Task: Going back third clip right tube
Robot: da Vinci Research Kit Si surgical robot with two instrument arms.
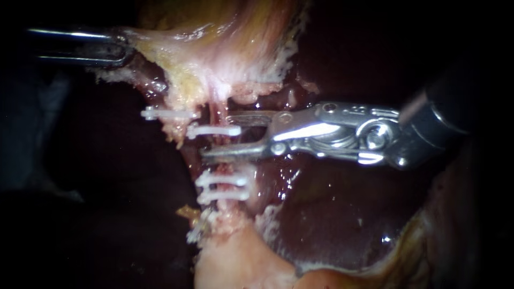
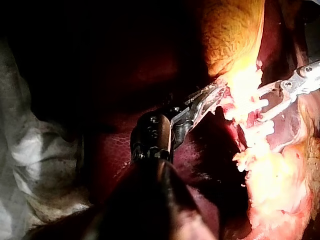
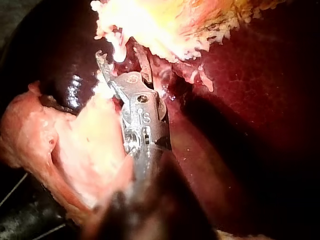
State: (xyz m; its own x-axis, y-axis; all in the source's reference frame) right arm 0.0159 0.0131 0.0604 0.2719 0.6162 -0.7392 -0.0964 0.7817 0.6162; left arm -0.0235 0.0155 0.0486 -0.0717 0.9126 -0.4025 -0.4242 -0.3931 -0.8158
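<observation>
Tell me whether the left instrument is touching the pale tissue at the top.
Touching. In the endoscope view the left instrument has both jaws clamped on the edge of the pale tissue.

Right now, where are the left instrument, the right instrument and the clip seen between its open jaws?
left instrument (image 1: pixel 126 49): endoscope view, at its jaw tips, shut on tissue (image 1: pixel 155 51).
right instrument (image 1: pixel 215 136): endoscope view, midway between its open jaw tips.
clip (image 1: pixel 219 130): endoscope view, middle of its white bar.
</observation>
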